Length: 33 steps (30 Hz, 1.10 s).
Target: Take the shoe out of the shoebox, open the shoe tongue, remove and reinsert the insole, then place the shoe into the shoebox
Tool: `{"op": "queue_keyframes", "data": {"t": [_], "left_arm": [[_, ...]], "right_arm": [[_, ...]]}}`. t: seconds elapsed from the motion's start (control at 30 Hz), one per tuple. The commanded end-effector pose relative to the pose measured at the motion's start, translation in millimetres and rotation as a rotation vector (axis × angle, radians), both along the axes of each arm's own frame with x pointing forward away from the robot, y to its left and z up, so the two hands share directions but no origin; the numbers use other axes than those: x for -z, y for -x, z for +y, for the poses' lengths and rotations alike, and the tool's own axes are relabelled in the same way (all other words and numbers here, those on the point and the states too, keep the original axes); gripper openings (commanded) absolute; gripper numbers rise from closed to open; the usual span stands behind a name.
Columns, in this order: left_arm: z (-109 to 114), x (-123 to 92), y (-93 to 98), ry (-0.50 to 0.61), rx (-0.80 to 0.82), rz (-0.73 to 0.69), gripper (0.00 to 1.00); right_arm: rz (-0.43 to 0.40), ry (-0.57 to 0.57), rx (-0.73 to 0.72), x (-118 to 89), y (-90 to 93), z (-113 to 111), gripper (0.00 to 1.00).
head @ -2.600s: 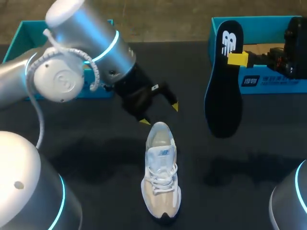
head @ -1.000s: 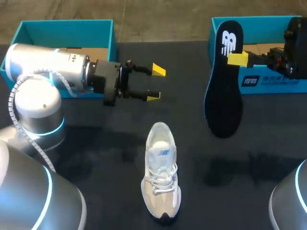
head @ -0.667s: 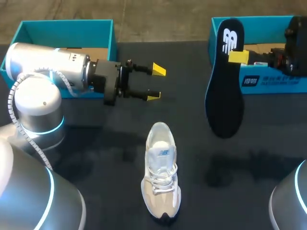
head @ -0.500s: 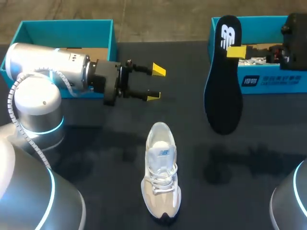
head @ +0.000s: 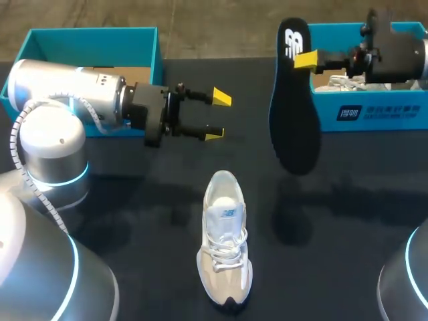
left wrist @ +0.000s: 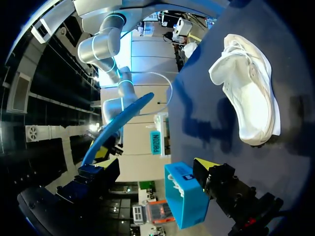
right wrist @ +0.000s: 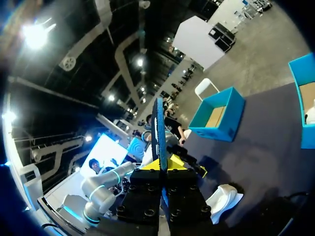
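The white sneaker [head: 225, 241] lies on the black table, toe toward the front edge; beside my left gripper it shows again [left wrist: 246, 93]. My left gripper [head: 219, 117] hangs open and empty behind the shoe, fingers pointing right, its own view showing it wide apart [left wrist: 151, 158]. My right gripper [head: 306, 60] is shut on the black insole [head: 294, 127], which hangs heel-up above the table left of the teal shoebox [head: 374, 110]. In the right wrist view the insole [right wrist: 158, 128] stands edge-on between the yellow tips [right wrist: 162, 163], with the shoe [right wrist: 224, 199] below.
A second teal box [head: 93, 40] stands at the back left, behind my left arm, and shows in the right wrist view too [right wrist: 219, 115]. The right shoebox holds something white [head: 341, 81]. My arms' bases fill both front corners.
My right arm has carried the insole left and a little toward the back. The left arm, which earlier hovered over the shoe's heel, pulled back and has stayed still for the last second.
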<state>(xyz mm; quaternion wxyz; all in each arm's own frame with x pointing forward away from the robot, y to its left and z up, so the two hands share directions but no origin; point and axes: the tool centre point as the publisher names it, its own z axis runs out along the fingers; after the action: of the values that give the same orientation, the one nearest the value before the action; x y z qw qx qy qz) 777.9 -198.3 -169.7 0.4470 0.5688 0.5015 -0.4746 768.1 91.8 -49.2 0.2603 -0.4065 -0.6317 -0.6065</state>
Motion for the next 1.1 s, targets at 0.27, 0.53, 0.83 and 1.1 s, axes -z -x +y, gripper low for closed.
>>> {"op": "queue_keyframes", "data": {"t": [0.27, 0.53, 0.83, 1.1], "left_arm": [[-0.9, 0.6, 0.5, 0.0, -0.002, -0.001, 1.0], [-0.9, 0.6, 0.5, 0.0, -0.002, -0.001, 1.0], [-0.9, 0.6, 0.5, 0.0, -0.002, -0.001, 1.0], [-0.9, 0.6, 0.5, 0.0, -0.002, -0.001, 1.0]], "right_arm": [[0.053, 0.015, 0.019, 6.0, -9.4, 1.8, 0.0], [0.334, 0.057, 0.16, 34.4, -10.6, -13.0, 0.0], [0.469, 0.037, 0.168, 37.8, -14.2, -14.5, 0.0], [0.503, 0.049, 0.141, 41.7, -20.7, -7.2, 0.0]]}}
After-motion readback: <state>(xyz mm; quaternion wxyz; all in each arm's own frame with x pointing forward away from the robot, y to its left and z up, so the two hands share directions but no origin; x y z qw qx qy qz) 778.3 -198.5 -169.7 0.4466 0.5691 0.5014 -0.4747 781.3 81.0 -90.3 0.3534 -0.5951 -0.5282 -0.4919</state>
